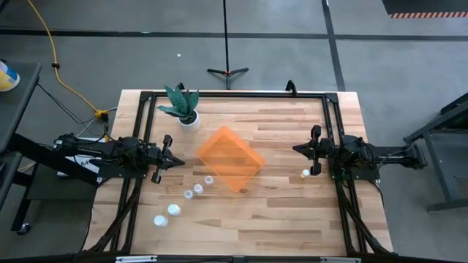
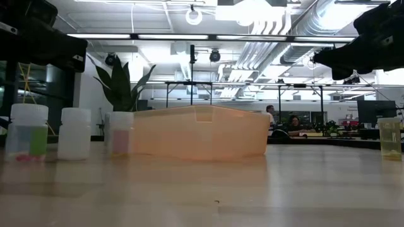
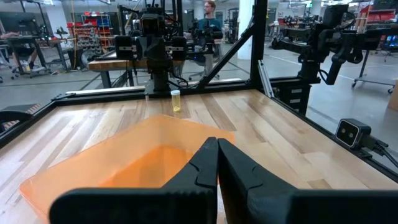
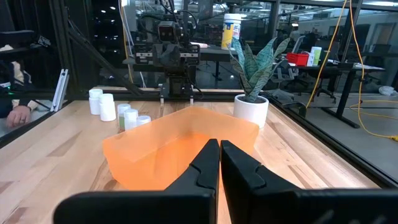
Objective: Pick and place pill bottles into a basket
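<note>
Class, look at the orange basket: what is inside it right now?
Nothing shows inside the basket. Its orange floor looks bare from above, and all the pill bottles stand outside it on the table.

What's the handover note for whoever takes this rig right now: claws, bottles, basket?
Left claw: slightly open, empty, hanging at the table's left side, pointed at the basket.
Right claw: shut, empty, at the right side, also facing the basket.
Orange basket: mid-table, turned like a diamond, nothing in it.
Pill bottles: five in a diagonal row between the left arm and the basket; one with yellowish contents stands alone beside the right claw.
Potted plant behind the basket, not part of the job.
Done: nothing placed. Left: all six bottles. The lone one looks the easiest start for the right arm.
</note>
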